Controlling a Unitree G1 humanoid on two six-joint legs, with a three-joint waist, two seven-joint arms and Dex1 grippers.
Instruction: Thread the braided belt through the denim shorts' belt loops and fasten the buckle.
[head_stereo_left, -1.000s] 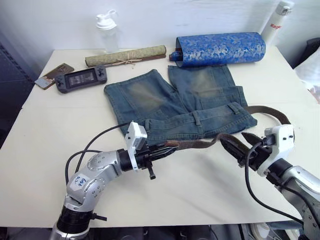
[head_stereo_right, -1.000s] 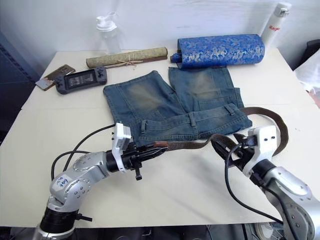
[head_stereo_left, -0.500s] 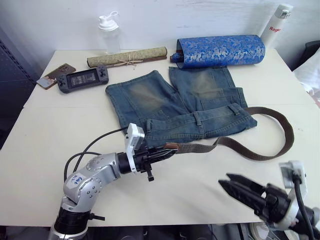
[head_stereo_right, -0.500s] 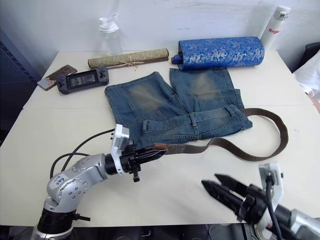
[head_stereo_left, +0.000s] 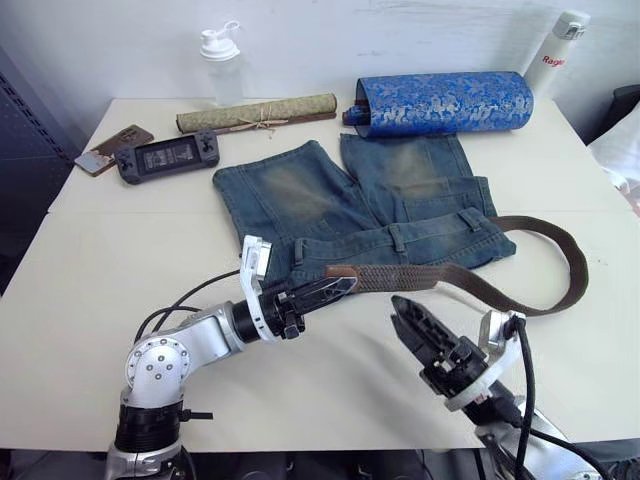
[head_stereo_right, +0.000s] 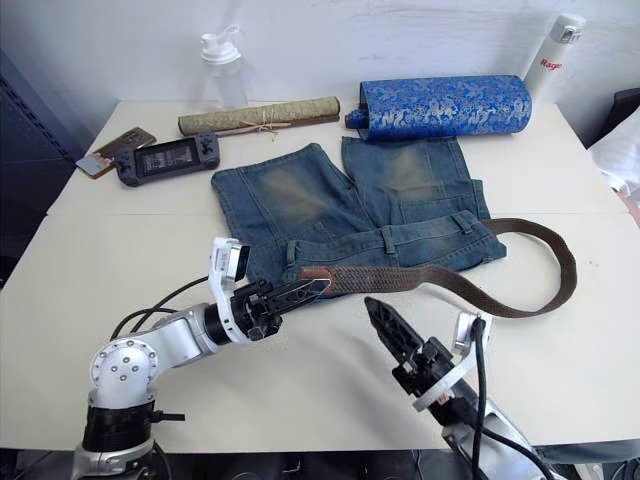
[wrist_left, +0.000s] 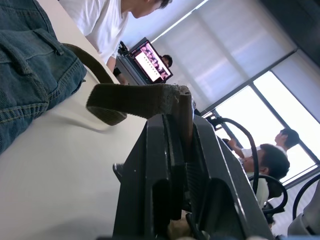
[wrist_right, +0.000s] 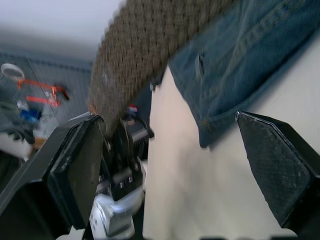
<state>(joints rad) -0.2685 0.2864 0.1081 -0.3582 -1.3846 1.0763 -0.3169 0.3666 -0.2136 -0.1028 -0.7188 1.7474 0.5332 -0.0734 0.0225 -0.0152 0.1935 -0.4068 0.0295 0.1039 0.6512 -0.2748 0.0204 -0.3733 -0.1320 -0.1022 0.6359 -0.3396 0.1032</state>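
1. While the denim shorts (head_stereo_left: 365, 205) lay flat on the table (head_stereo_left: 120, 250), waistband toward the robot, the left gripper (head_stereo_left: 338, 289) had its fingers pinched tight on the tan end tab of the braided belt (head_stereo_left: 470, 282); that end was lifted just in front of the waistband.
2. From there the belt ran along the waistband's front edge, swept out to the robot's right in a wide loop on the table, and curved back to the shorts' right side; the buckle could not be made out.
3. The right gripper (head_stereo_left: 412, 320) hovered near the belt's held end, fingers spread apart and empty.
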